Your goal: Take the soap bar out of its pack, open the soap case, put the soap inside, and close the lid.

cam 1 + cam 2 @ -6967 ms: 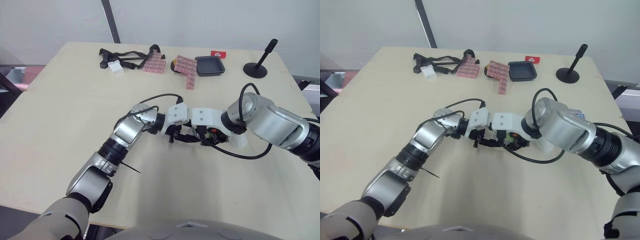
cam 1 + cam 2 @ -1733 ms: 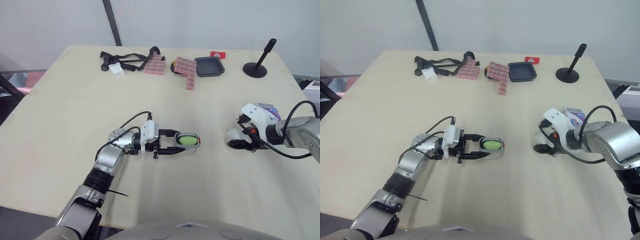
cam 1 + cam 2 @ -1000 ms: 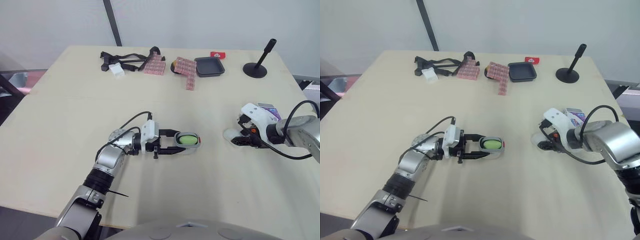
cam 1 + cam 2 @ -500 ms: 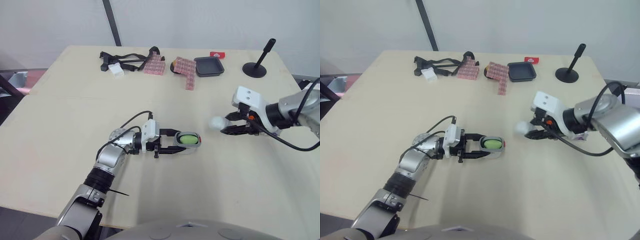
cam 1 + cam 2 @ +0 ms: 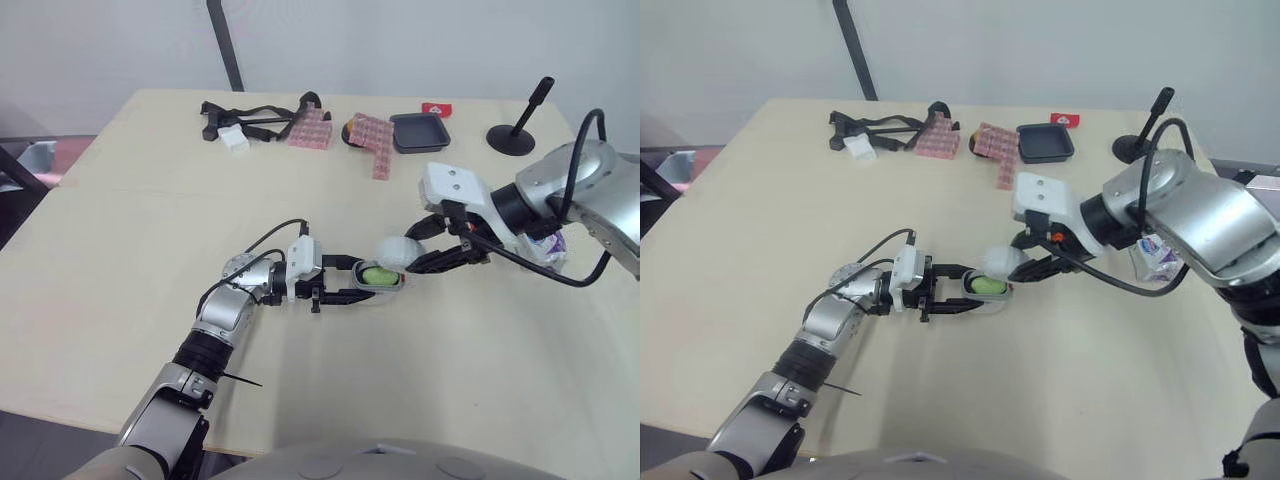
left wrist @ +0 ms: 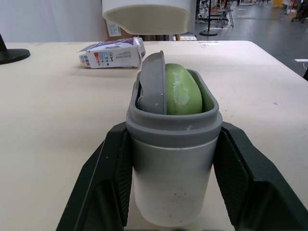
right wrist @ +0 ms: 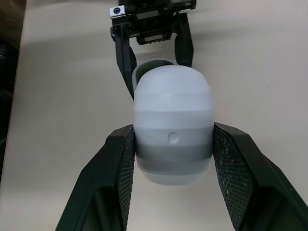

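The grey soap case base (image 5: 375, 283) is held a little above the table's middle with the green soap bar (image 6: 182, 90) inside it. My left gripper (image 5: 362, 284) is shut on the case base, one finger on each side. My right gripper (image 5: 418, 260) is shut on the translucent white case lid (image 7: 172, 122) and holds it just above the far end of the base. In the left wrist view the lid (image 6: 145, 14) hangs over the case, apart from it. The empty soap pack (image 5: 549, 243) lies at the right, behind the right arm.
Along the table's far edge lie black straps (image 5: 250, 112), pink block pieces (image 5: 370, 135), a black square tray (image 5: 419, 131), a small red item (image 5: 436, 108) and a black stand (image 5: 515, 135). A cable (image 5: 268, 236) loops over the left wrist.
My right gripper lifted the lid from the table's right side and carried it left, to just above the case. The left gripper and the case base have moved a little sideways.
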